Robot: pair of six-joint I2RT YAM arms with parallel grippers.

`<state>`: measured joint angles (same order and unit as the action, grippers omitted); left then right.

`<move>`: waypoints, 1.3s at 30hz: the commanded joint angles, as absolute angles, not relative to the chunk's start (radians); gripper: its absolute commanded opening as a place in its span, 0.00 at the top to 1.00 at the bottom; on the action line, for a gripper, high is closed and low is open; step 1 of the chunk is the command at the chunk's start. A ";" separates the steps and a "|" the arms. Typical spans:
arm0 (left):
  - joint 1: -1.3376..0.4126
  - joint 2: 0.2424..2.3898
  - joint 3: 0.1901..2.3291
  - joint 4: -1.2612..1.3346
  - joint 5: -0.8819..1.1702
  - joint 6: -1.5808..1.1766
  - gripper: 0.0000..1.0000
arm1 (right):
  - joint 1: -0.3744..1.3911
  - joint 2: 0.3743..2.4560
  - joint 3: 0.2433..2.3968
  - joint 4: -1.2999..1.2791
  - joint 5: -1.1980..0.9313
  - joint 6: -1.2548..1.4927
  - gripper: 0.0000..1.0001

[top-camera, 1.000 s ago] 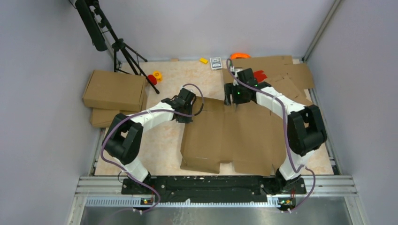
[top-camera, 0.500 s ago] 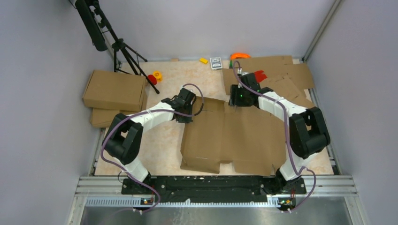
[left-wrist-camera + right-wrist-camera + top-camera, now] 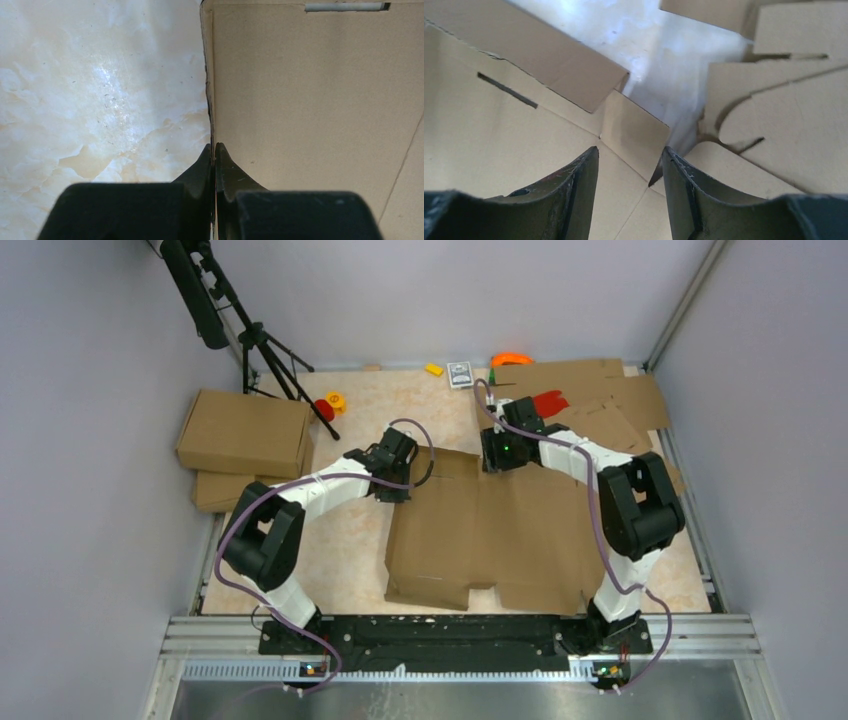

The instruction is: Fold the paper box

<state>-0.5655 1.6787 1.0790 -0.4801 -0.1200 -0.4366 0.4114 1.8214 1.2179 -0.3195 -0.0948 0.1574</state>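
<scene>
The paper box [image 3: 500,535] is a flat brown cardboard blank lying open in the middle of the table. My left gripper [image 3: 405,480] is shut on its raised far-left flap; in the left wrist view the flap edge [image 3: 208,75] runs up from between my closed fingers [image 3: 214,155]. My right gripper [image 3: 495,452] is open over the box's far edge. In the right wrist view my fingers [image 3: 629,155] straddle a small corner flap [image 3: 634,132], with a folded strip [image 3: 539,55] and a slot [image 3: 506,90] to the left.
Other flat cardboard sheets [image 3: 600,400] are heaped at the far right, also in the right wrist view [image 3: 784,115]. Folded boxes [image 3: 245,432] are stacked at the far left. A tripod [image 3: 265,350], red and yellow toys [image 3: 330,403] and a card [image 3: 460,373] lie at the back.
My right gripper moved slightly right, then came back left and lowered over the box's far edge. The left arm and the box have not moved.
</scene>
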 commanded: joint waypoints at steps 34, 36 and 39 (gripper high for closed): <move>-0.582 1.698 1.124 -0.453 -0.005 -0.397 1.00 | 0.625 1.885 1.456 -0.476 -0.032 -0.156 1.00; -0.593 1.695 1.128 -0.452 0.042 -0.365 1.00 | 0.631 1.901 1.479 -0.500 -0.028 -0.175 1.00; -0.604 1.692 1.130 -0.462 0.041 -0.336 1.00 | 0.635 1.901 1.484 -0.519 -0.042 -0.202 1.00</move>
